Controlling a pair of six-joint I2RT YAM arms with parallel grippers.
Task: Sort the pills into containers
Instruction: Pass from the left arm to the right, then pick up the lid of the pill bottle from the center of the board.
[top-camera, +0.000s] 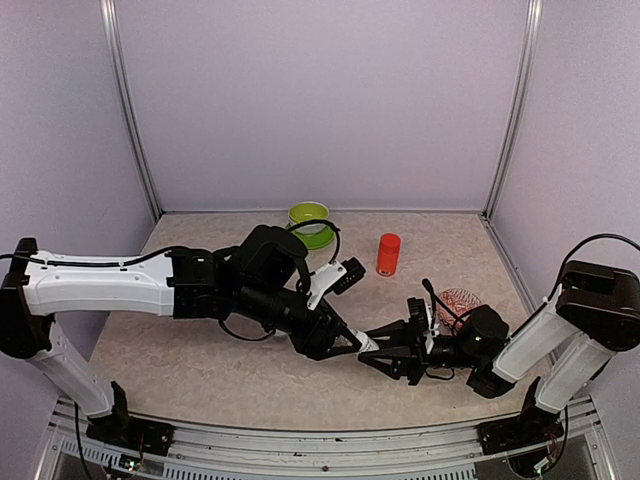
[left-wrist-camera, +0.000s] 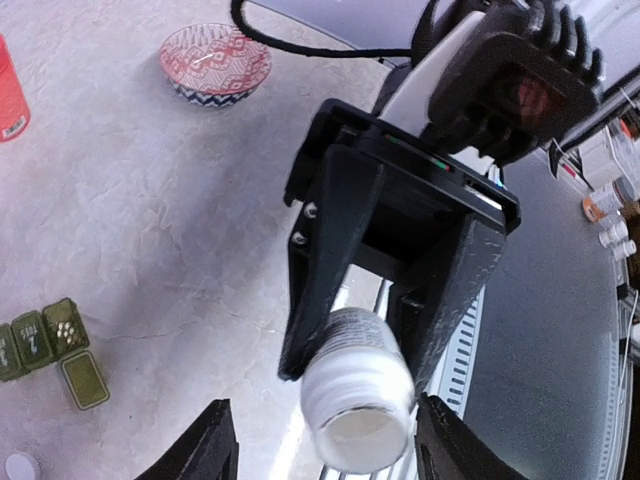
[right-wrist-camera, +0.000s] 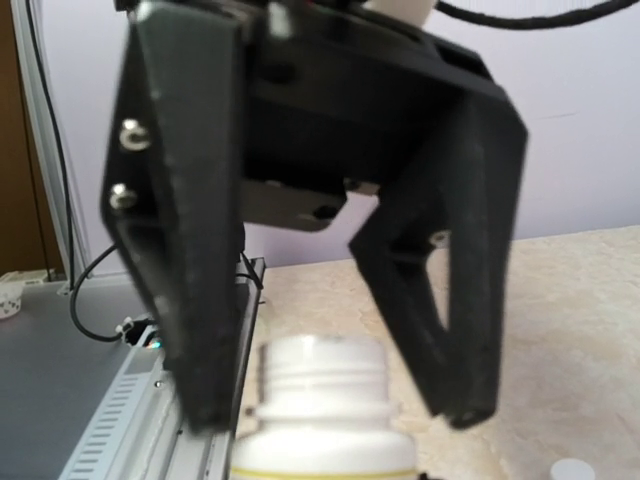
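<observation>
Left wrist view: green pill containers (left-wrist-camera: 40, 342), on the table (left-wrist-camera: 150, 210) inward of its near edge, one lid open; likely light, stiff plastic, so grip across the long sides. Right gripper (left-wrist-camera: 355, 370) clamps the white bottle (left-wrist-camera: 358, 400); left gripper (left-wrist-camera: 327, 420) stands wide.

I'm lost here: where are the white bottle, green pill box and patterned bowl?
white bottle (left-wrist-camera: 355, 385): left wrist view, its side.
green pill box (left-wrist-camera: 33, 342): left wrist view, middle lid.
patterned bowl (left-wrist-camera: 220, 88): left wrist view, near wall.
</observation>
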